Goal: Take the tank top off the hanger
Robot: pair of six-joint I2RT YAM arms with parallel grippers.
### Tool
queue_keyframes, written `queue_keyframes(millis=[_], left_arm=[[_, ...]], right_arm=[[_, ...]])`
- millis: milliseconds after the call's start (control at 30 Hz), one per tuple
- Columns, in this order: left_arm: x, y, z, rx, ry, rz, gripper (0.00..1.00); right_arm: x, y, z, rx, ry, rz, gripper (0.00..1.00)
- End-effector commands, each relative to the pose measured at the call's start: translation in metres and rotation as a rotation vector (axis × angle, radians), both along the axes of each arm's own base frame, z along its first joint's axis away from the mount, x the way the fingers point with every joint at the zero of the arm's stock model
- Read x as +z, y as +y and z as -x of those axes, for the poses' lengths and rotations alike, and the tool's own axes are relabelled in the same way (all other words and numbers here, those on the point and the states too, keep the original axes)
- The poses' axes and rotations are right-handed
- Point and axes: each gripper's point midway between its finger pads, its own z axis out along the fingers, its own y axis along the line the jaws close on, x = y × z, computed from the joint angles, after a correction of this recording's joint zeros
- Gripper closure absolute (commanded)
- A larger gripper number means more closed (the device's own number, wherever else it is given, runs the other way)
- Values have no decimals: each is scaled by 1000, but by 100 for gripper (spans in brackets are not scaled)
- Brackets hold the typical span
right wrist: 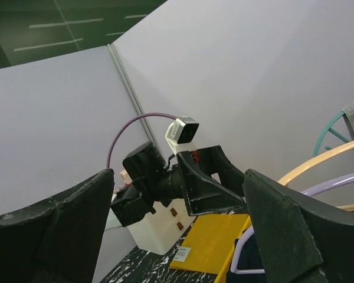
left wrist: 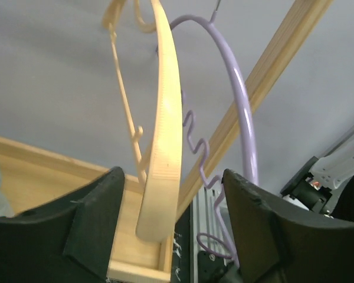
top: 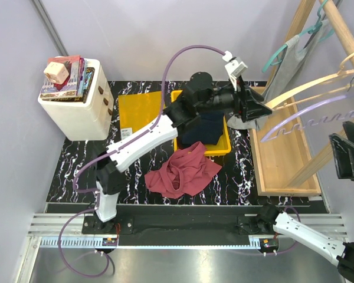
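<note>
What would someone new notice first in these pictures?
The left gripper, jaws open, reaches to the wooden rack on the right, straddling the tip of a bare cream hanger. A crumpled red tank top lies on the black marbled table, beside the yellow bin.

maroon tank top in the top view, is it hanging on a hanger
No, the maroon tank top lies crumpled on the black marbled table, off every hanger.
</note>
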Motion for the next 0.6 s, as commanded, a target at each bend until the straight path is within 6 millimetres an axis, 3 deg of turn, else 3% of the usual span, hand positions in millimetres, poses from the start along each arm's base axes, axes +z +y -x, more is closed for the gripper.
queue_keyframes(millis=[0,67,133,167,200,333,367,500,533,567], left_arm=[[36,44,13,20,-50,37,25],[35,57,13,60,-62,26,16],[34,83,18,107,-85,12,11],[52,107,26,152,-109,41,10],[28,114,23,183,-86,-3,10],[6,175,27,376,-63,-34,8],[-9,203,31,454,-32,-49,7],[-43,271,50,606,34,-52,2],[-59,287,51,657,62,-90,2],[-61,312,59,712,68,-71,1]], right_arm=[[-12,20,-21,-16,61,47,2],[-19,29,-28,-10,82,66,0],[-26,45,-38,6,111,96,0],[-32,58,-42,34,123,125,0],[-39,77,-52,55,149,163,0],[-67,142,-80,167,240,285,0],[-74,156,-84,200,254,312,0],[-115,219,-118,277,362,424,0],[-128,228,-124,287,391,443,0],[-139,237,-127,303,412,462,0]])
